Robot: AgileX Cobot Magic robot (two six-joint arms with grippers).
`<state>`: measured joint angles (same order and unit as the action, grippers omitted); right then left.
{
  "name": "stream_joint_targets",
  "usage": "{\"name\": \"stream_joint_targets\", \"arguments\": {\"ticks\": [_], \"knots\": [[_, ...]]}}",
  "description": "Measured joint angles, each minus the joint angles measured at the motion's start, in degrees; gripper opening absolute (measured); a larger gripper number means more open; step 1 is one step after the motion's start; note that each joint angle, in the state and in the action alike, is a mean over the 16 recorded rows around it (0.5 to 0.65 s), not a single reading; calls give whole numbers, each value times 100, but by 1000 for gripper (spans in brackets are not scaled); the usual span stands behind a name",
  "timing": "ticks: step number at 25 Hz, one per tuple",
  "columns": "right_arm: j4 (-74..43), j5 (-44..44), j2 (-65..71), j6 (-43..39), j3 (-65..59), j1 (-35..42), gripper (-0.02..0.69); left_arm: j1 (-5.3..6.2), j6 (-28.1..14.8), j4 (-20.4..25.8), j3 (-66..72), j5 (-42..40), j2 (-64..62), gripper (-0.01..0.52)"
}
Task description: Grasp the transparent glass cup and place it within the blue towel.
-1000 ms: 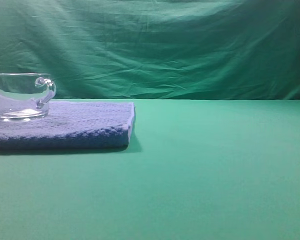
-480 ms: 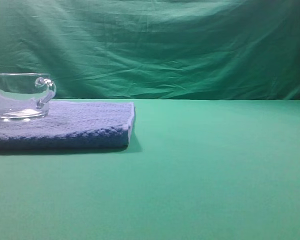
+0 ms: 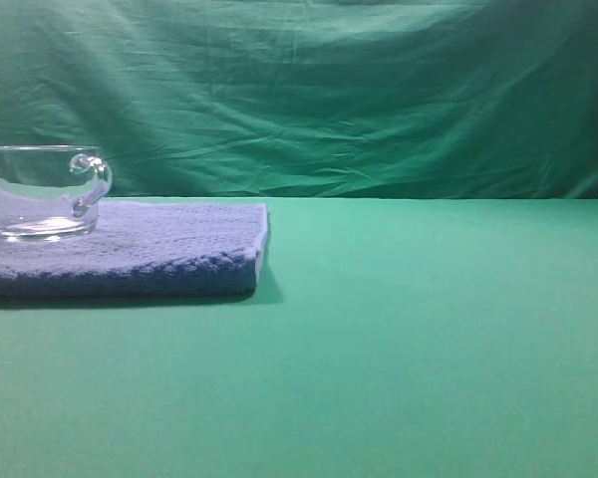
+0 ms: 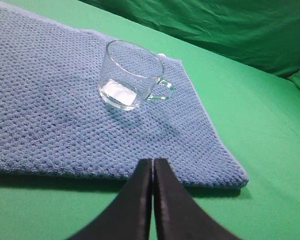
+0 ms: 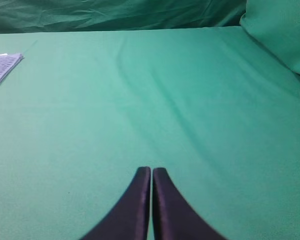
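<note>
Both grippers are pinched fully closed with nothing in them: the left gripper (image 4: 153,165) hangs over the near edge of the towel (image 4: 50,125), the right gripper (image 5: 151,172) over bare green cloth (image 5: 190,100), well away from everything. The cup (image 4: 130,74) sits upright on the towel, handle toward the towel's edge, so placing looks done to me. I'd just keep both arms clear of the glass. Count: one cup, one towel, two grippers.
</note>
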<state>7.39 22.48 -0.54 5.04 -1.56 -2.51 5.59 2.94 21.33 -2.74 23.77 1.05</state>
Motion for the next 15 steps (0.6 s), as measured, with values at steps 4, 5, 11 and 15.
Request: {"name": "stream_joint_targets", "arguments": {"ticks": [4,5,11,15], "knots": [[4,-4,0,3,-1,0,0,0,0,0,0,0,0,0],[5,-4,0,3,-1,0,0,0,0,0,0,0,0,0],[6,-7,0,7,-1,0,0,0,0,0,0,0,0,0],[6,-10,0,10,-1,0,0,0,0,0,0,0,0,0]]}}
